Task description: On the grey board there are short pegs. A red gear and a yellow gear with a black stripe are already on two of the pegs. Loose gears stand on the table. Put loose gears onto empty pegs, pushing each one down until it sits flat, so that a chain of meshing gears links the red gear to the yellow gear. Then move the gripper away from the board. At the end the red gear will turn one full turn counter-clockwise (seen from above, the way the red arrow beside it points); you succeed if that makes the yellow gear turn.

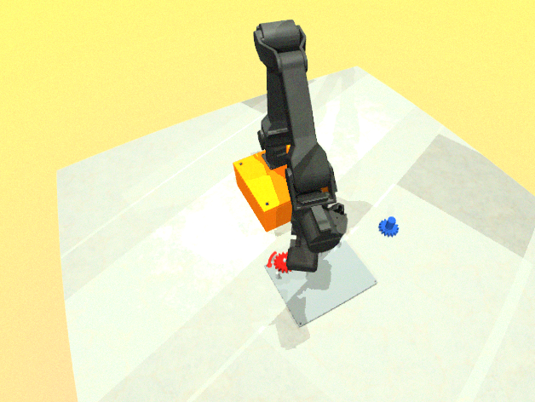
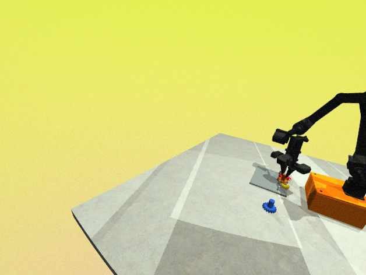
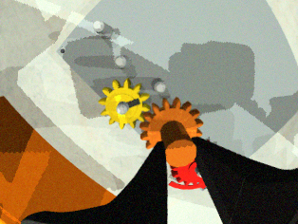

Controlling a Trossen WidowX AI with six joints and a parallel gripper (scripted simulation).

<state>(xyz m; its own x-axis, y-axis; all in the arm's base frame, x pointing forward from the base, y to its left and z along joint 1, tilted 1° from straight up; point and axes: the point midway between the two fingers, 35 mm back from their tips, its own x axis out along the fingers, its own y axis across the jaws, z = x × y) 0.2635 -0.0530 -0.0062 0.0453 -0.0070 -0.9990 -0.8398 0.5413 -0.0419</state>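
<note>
The gripper (image 2: 284,176) (image 3: 176,145) grips the orange gear (image 2: 282,179) (image 3: 173,124) by its stem, over the grey board (image 1: 346,280) (image 2: 260,180) (image 3: 214,28) between red gear (image 1: 282,262) (image 3: 187,175) and yellow gear (image 1: 340,244) (image 2: 285,186) (image 3: 122,105), seating apparently still to do (the blue gear (image 1: 388,227) (image 2: 269,207) waits on the tabletop (image 1: 194,328) (image 2: 147,201)).

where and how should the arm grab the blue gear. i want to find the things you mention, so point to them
Probably best by the upright round post on top of the blue gear (image 1: 390,221) (image 2: 271,202), from straight above, fingers either side of it. The gear lies flat with its toothed rim low at the table, while the post stands up and nothing is beside it.
</note>
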